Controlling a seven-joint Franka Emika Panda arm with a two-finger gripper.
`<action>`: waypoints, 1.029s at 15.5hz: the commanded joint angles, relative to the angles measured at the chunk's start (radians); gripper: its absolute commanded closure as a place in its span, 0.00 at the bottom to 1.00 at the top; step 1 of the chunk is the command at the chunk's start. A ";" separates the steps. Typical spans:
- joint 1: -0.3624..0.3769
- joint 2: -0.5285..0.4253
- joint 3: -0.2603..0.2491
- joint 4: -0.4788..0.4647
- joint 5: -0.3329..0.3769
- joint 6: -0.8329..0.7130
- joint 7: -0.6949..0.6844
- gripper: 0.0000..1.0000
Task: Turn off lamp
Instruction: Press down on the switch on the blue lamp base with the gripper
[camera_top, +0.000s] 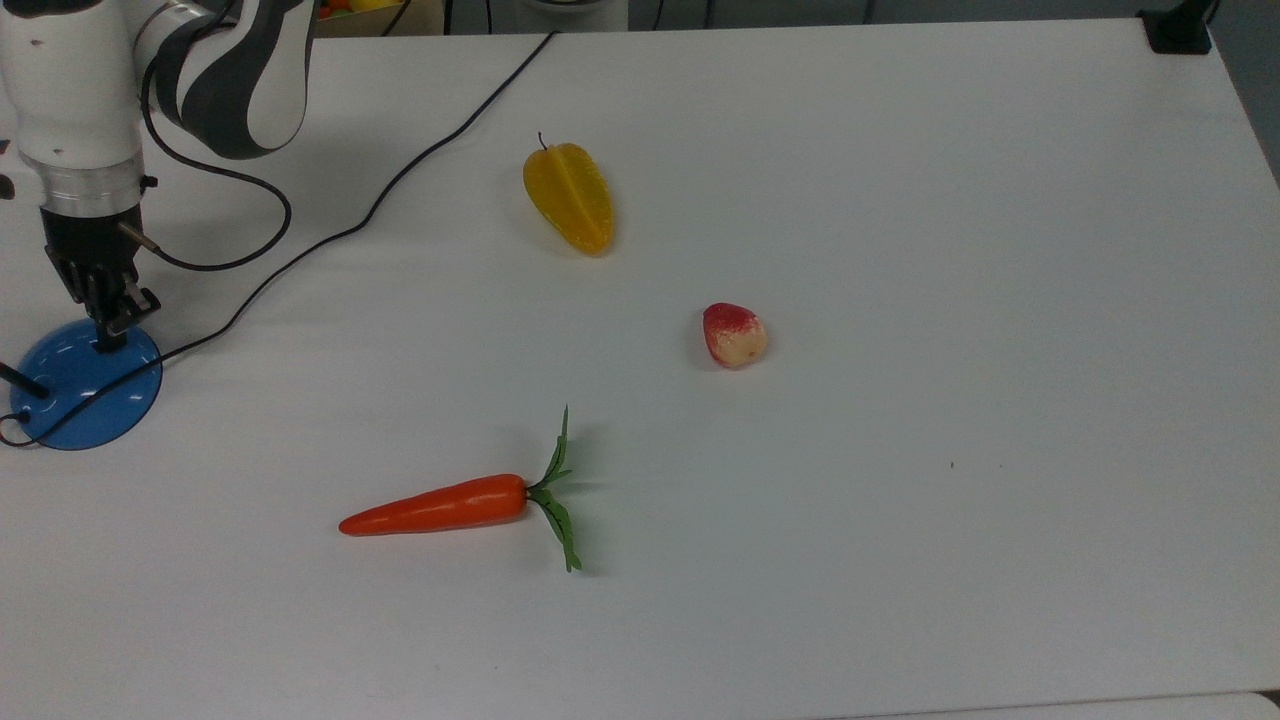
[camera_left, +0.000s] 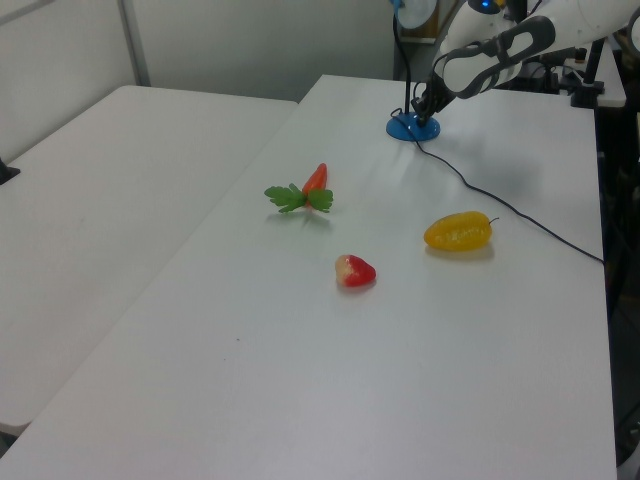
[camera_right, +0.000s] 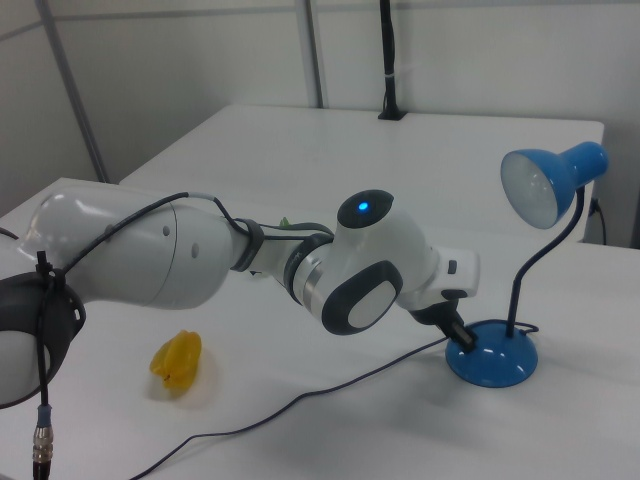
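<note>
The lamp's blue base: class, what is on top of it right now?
On the lamp's blue base stand its thin black stem and the gripper, fingertips down on the dome. Whatever lies directly beneath those fingertips is covered.

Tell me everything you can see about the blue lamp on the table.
The lamp has a glossy blue dome base, a thin black curved stem and a blue shade with a pale, unlit inside. It stands upright at the far left of the top view, on the white table. A black cord trails away from it. The gripper presses down on top of the base.
</note>
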 joint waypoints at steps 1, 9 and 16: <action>0.000 0.047 -0.005 -0.036 -0.008 0.028 -0.008 1.00; -0.005 0.029 -0.005 -0.056 -0.008 -0.006 -0.031 1.00; -0.009 0.025 -0.005 -0.048 -0.006 -0.053 -0.032 1.00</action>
